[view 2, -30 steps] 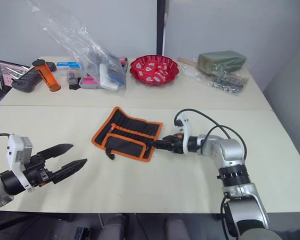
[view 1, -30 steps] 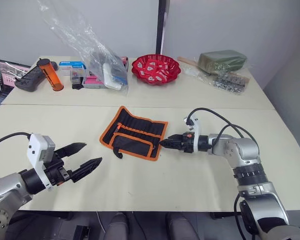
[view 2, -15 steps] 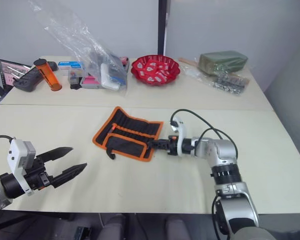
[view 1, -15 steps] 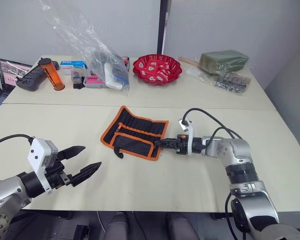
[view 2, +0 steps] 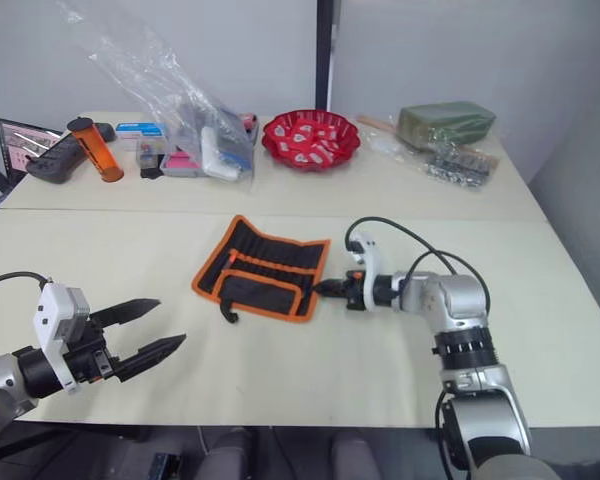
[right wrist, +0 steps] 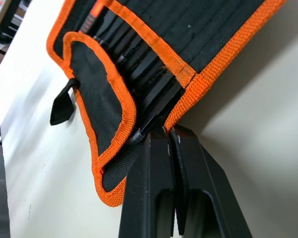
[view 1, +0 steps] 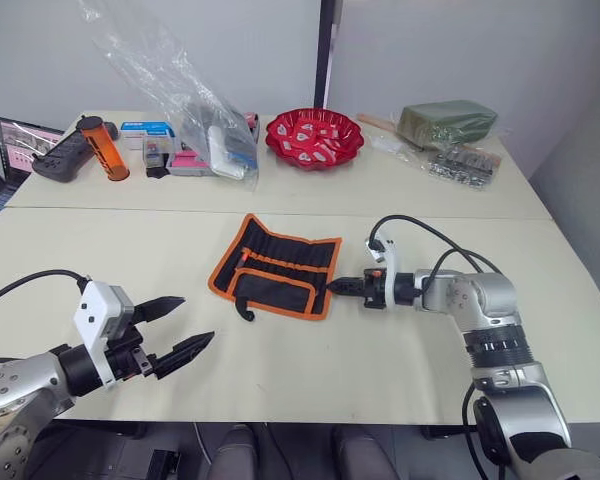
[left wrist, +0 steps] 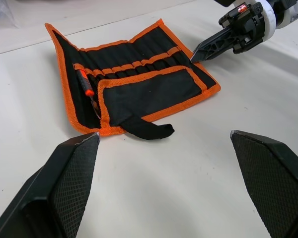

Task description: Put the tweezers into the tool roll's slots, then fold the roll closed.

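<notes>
Black tool roll (view 1: 276,276) lengthwise across table, strap (view 1: 244,311) toward robot

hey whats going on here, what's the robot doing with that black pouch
The robot is working on the tool roll, which lies open on the table with a flap folded over its near part and its strap sticking out. The right gripper, jaws shut, is pressed against the roll's orange-edged right end, where black tweezers sit in the slots. The left gripper hovers open near the table's front edge, apart from the roll.
</notes>
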You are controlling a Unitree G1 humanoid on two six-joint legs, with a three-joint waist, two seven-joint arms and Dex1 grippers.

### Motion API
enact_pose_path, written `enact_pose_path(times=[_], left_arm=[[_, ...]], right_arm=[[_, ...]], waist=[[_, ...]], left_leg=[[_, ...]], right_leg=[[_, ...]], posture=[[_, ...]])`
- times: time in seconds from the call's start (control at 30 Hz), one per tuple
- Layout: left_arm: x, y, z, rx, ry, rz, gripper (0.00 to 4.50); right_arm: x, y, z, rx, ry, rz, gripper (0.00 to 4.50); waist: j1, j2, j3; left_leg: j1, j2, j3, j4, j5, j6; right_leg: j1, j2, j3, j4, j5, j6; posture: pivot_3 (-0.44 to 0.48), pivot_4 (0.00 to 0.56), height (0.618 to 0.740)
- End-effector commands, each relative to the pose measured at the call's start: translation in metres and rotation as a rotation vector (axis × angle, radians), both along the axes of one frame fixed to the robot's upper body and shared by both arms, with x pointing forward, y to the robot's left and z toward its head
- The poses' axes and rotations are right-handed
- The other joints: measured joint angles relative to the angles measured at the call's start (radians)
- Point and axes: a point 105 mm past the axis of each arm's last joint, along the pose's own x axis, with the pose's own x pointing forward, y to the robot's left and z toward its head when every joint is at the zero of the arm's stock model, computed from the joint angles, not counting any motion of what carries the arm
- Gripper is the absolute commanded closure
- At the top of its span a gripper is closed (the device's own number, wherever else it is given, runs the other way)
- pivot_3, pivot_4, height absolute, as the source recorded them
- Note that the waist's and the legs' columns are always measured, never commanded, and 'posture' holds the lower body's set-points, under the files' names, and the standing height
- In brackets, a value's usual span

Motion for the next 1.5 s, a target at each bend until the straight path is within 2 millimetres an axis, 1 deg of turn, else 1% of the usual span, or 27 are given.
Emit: enact_pose_path(times=[0.03,0.1,0.27,0.37,0.47,0.5,0.6,0.73,0.87,1.07,1.27,1.5], left_arm=[[0.001,-0.004,0.005,0.02,-0.03,-0.03,0.0],[0.0,-0.007,0.004,0.01,-0.015,-0.05,0.0],[-0.003,-0.012,0.002,-0.003,0.012,-0.08,0.0],[-0.001,-0.011,0.001,0.0,0.011,-0.072,0.0],[0.002,-0.014,0.002,-0.01,0.003,-0.073,0.0],[0.002,-0.014,0.001,-0.011,0.003,-0.075,0.0],[0.003,-0.015,-0.001,0.0,0.004,-0.077,0.0],[0.004,-0.015,-0.001,0.002,0.005,-0.077,0.0],[0.005,-0.015,-0.002,0.003,0.007,-0.077,0.0],[0.005,-0.016,-0.003,0.007,0.007,-0.078,0.0],[0.006,-0.017,-0.005,0.01,0.009,-0.081,0.0],[0.008,-0.02,-0.008,0.007,0.014,-0.097,0.0]], right_arm=[[-0.002,-0.011,0.022,0.009,-0.001,0.032,4.45],[-0.006,-0.019,0.022,-0.028,0.051,0.053,4.45],[-0.013,-0.03,0.028,-0.094,0.135,0.093,4.45],[-0.014,-0.02,0.047,-0.015,0.167,0.127,4.45],[-0.017,-0.008,0.054,-0.032,0.15,0.167,4.45],[-0.017,-0.005,0.054,-0.036,0.16,0.169,4.45],[-0.006,0.001,0.049,-0.066,0.172,0.107,4.45],[-0.006,0.017,0.054,-0.029,0.192,0.11,4.45],[-0.006,0.031,0.046,-0.018,0.213,0.099,4.45],[0.005,0.042,0.042,0.036,0.247,0.023,4.45],[0.01,0.047,0.036,0.071,0.285,-0.029,4.45],[0.016,0.031,0.04,0.121,0.293,-0.088,4.45]], waist=[[0.001,0.0,0.0],[0.002,0.0,0.0],[-0.001,0.0,0.0],[-0.004,0.0,0.0],[-0.002,0.0,0.0],[-0.002,0.0,0.0],[-0.001,0.0,0.0],[-0.001,0.0,0.0],[-0.002,0.0,0.0],[-0.002,0.0,0.0],[-0.002,0.0,0.0],[0.0,0.0,0.0]], left_leg=[[0.0,0.0,0.0,0.0,0.0,0.0],[0.0,0.0,0.0,0.0,0.0,0.0],[0.0,0.0,0.0,0.0,0.0,0.0],[0.0,0.0,0.001,0.0,0.0,0.0],[0.0,0.0,0.001,0.0,0.0,0.0],[0.0,0.0,0.001,0.0,0.0,0.0],[0.0,0.0,0.001,0.0,0.0,0.0],[0.0,0.0,0.001,0.0,0.0,0.0],[0.0,0.0,0.001,0.0,0.0,0.0],[0.0,0.0,0.001,0.0,0.0,0.0],[0.0,0.0,0.001,0.0,0.0,0.0],[0.0,0.0,0.0,0.0,0.0,0.0]], right_leg=[[0.0,0.0,0.0,0.0,0.0,0.0],[0.0,0.0,0.0,0.0,0.0,0.0],[0.0,0.0,0.0,0.0,0.0,0.0],[-0.001,0.0,0.001,0.0,0.0,0.0],[-0.001,0.0,0.001,0.0,0.0,0.0],[-0.001,0.0,0.001,0.0,0.0,0.0],[0.0,0.0,0.001,0.0,0.0,0.0],[-0.001,0.0,0.001,0.001,0.001,-0.001],[-0.001,0.0,0.0,0.001,0.001,-0.002],[-0.001,0.0,0.0,0.001,0.001,-0.002],[-0.001,0.0,0.0,0.001,0.002,-0.003],[0.0,0.0,0.0,0.001,0.002,-0.003]], posture=[[0.0,0.15,0.74],[0.0,0.15,0.74],[0.0,0.15,0.74],[0.0,0.15,0.74],[0.0,0.15,0.74],[0.0,0.15,0.74],[0.0,0.15,0.74],[0.0,0.15,0.74],[0.0,0.15,0.74],[0.0,0.15,0.74],[0.0,0.15,0.74],[0.0,0.15,0.74]])
